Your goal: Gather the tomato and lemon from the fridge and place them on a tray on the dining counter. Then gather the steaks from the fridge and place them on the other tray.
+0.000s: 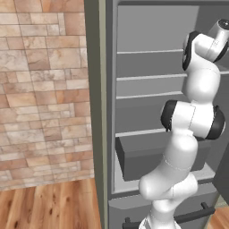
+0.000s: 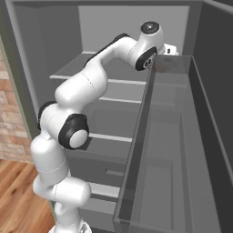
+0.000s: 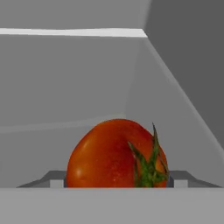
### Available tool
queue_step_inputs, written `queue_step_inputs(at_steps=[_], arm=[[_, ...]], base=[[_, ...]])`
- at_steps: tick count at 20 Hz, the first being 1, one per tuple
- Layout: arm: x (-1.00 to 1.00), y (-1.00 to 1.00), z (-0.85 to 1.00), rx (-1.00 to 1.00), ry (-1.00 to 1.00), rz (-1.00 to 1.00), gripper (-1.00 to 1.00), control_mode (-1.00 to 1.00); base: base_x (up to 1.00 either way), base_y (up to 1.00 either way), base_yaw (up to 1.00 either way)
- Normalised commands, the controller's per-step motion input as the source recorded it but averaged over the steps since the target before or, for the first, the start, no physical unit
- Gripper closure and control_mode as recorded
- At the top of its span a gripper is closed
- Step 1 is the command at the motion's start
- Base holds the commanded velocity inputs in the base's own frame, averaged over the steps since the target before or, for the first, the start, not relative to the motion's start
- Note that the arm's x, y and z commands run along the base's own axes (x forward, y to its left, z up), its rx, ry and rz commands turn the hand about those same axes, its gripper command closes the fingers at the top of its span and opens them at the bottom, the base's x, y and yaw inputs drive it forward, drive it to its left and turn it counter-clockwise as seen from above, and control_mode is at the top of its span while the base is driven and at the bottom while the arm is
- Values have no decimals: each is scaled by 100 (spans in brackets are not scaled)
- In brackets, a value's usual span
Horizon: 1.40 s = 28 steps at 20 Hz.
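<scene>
The tomato (image 3: 116, 153), red-orange with a green stem, lies on a grey shelf inside the fridge (image 1: 134, 67), close to its right wall. My gripper (image 3: 116, 180) is around it, with one fingertip pressed against each side, so it is shut on the tomato. In the right base view the arm reaches into an upper shelf (image 2: 77, 68) of the open fridge, and the hand is partly hidden behind the door bin. The lemon, steaks, trays and dining counter are out of view.
The fridge door's clear bin (image 2: 182, 136) stands close on the right of the arm. A grey drawer (image 1: 143, 156) sits below the shelves. A brick wall (image 1: 44, 89) and wooden floor (image 1: 49, 205) lie to the left of the fridge.
</scene>
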Motion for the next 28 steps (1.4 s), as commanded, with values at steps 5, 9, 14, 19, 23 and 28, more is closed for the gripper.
queue_step_inputs(at_steps=[5, 9, 14, 19, 23, 28], arm=[[-30, 49, -1, 0, -4, 0, 100, -100], [-61, 68, 0, -2, -8, 0, 100, -100], [-95, 59, 0, 0, -10, 0, 100, -100], [-100, 56, -1, 0, -9, 0, 100, -100], [-100, 57, -1, 0, -7, 0, 100, -100], [-100, 60, -2, 0, -2, 0, 100, -100]], base=[[0, 0, 0], [0, 0, 0], [0, 0, 0], [0, 0, 0], [0, 0, 0], [0, 0, 0]])
